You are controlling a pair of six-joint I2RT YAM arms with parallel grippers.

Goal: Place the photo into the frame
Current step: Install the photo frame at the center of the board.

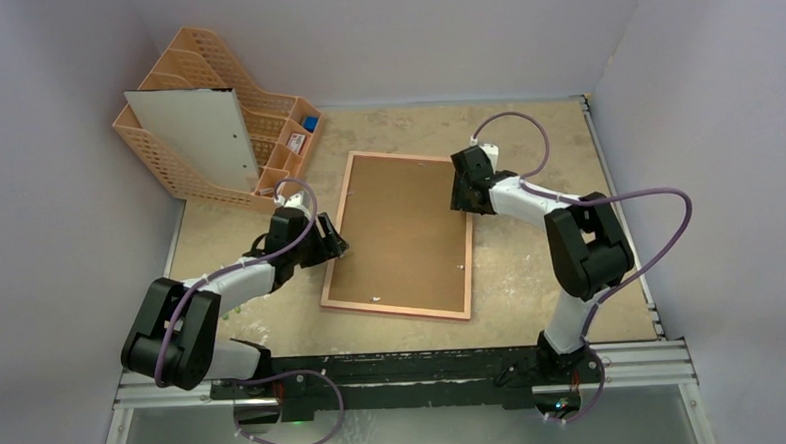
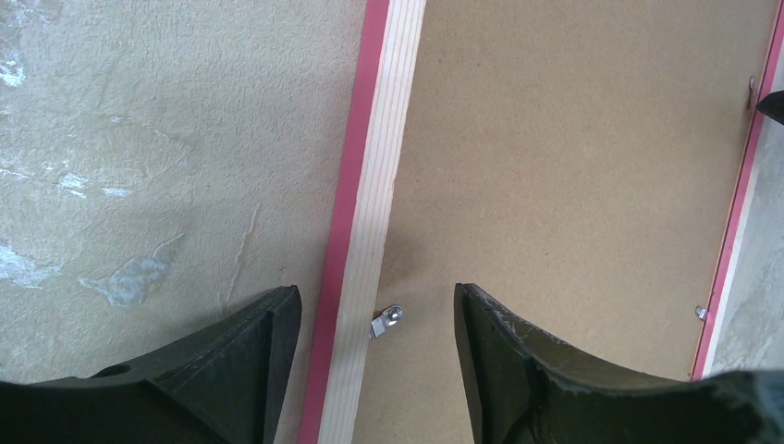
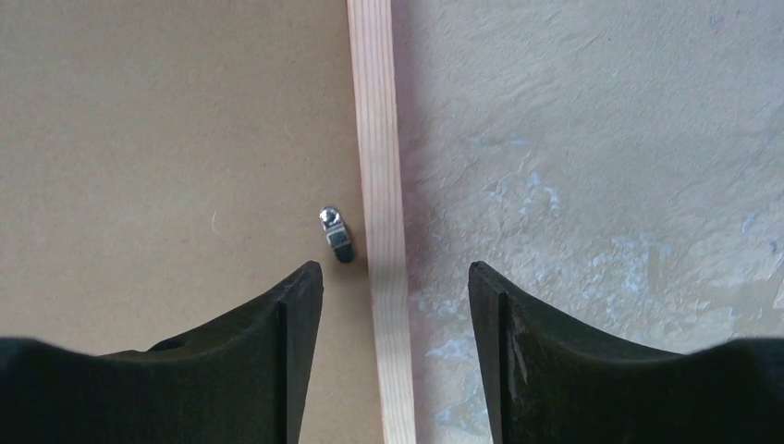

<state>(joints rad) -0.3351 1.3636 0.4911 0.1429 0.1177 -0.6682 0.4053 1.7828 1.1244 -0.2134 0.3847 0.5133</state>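
Top external shows one frame (image 1: pixel 398 308), one left hand (image 1: pixel 334 247) and one right hand (image 1: pixel 460 195), both spread.

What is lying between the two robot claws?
The frame, back side up with its brown backing board, lies between left gripper and right gripper; top view shows it.

frame (image 2: pixel 370 213): pink-red outer edge, pale wood reverse with fine straight grain
backing board (image 1: pixel 399 227): plain brown, unpatterned
table (image 1: pixel 531 266): beige, mottled with whitish patches
desk organiser (image 1: pixel 151 157): orange, grid of small holes
leaning panel (image 1: pixel 200 130): off-white
turn clip (image 3: pixel 336 233): silver
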